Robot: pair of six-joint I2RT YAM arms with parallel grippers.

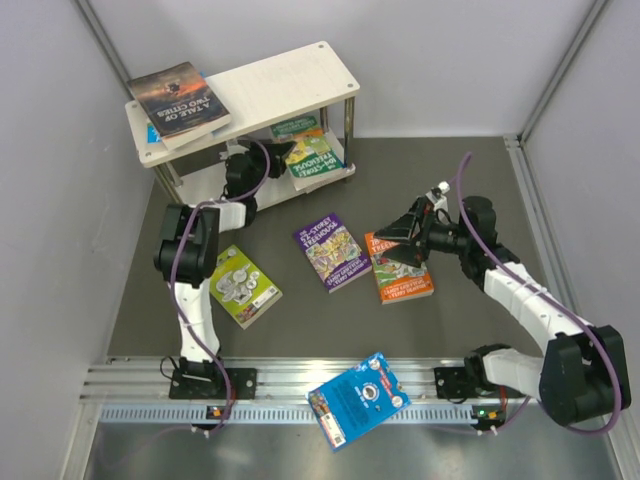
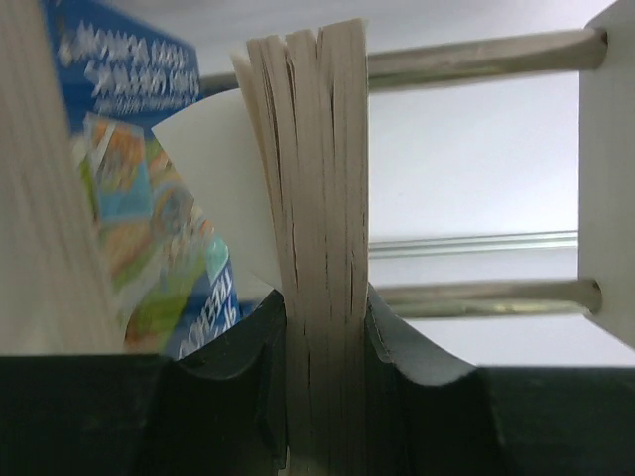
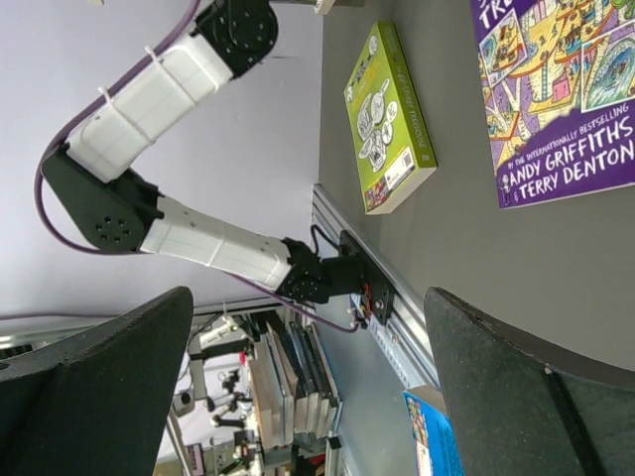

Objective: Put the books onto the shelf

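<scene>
Even, diffuse light is filling the overhead view, casting only soft shadows beneath the shelf (image 1: 290, 85), while the metal rail (image 1: 140, 385) is giving off a mild sheen. In the left wrist view the blue cover (image 2: 129, 198) is blurring at close range and the pale background is washing out, though the pages of the book (image 2: 317, 198) between the dark left fingers (image 2: 228, 397) are showing crisply. In the right wrist view the right fingers (image 3: 89, 397) are looming dark and soft-edged, the purple cover (image 3: 556, 89) reading sharply.

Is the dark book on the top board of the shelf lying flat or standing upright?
Lying flat. The dark book rests on the top board of the shelf, its whole front cover facing the overhead camera.
</scene>
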